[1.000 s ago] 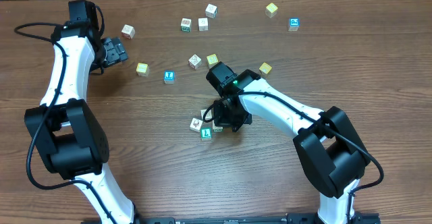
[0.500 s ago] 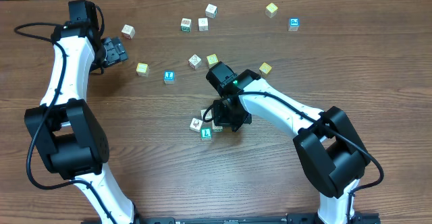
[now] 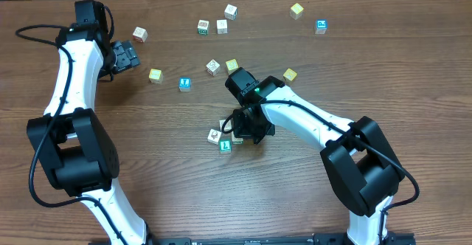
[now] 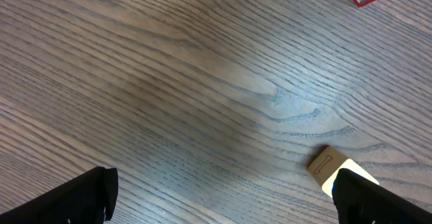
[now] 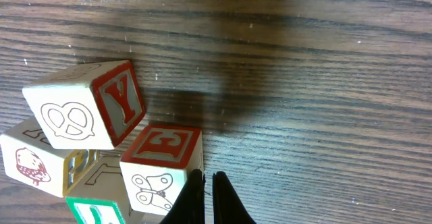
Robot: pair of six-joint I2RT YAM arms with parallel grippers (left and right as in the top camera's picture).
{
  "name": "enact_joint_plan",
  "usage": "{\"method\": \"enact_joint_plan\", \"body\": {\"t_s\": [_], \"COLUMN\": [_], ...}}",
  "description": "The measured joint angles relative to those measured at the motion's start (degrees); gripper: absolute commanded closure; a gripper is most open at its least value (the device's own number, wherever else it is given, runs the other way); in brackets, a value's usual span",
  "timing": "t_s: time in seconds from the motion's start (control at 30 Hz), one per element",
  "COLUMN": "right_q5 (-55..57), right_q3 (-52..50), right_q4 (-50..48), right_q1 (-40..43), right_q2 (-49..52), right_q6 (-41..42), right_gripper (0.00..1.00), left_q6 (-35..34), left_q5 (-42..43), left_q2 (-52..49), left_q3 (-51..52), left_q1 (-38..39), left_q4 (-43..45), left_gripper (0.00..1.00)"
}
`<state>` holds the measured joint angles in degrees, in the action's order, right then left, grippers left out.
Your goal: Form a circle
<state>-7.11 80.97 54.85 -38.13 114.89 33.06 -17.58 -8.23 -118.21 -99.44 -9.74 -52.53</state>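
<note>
Right jaws together, down beside circle (image 5: 101,136)

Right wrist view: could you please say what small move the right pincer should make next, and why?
Probably lift straight up, clear of the group: the shut right pincer holds nothing, its tips stand right beside the E cube, and the cubes already sit tightly together.

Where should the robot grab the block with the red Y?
Probably from above, pinching the Y block across its red Y face and the face opposite. The other blocks crowd one of its other sides, so fingers would likely not fit there.
</note>
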Motion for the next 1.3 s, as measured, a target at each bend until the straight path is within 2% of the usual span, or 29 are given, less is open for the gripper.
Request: {"method": "enact_joint_plan", "body": {"t_s": [0.27,0.57,0.9,1.3], "right_q5": [-0.1,-1.0,-3.3,8.1], "right_q3": [0.7,9.5,10.5,10.5], "right_q4": [2.4,7.1,-1.9,-10.9], "right_q1": [0.9,3.0,-4.9,-13.8], "right_q2": [0.0,0.0,0.0,0.0], "right_q6": [0.0,-0.1,0.1,4.9], "right_gripper": [0.96,0.96,0.96,0.96], "left_q6": [0.0,0.0,0.0,0.0], "left_q5": [0.0,0.0,0.0,0.0], "left_q2": [0.0,0.0,0.0,0.0], "left_q3": [0.0,0.0,0.0,0.0], "left_q1": [0.0,0.0,0.0,0.0], "left_q4": [0.0,0.0,0.0,0.0], "left_gripper": [0.00,0.00,0.00,0.01]}}
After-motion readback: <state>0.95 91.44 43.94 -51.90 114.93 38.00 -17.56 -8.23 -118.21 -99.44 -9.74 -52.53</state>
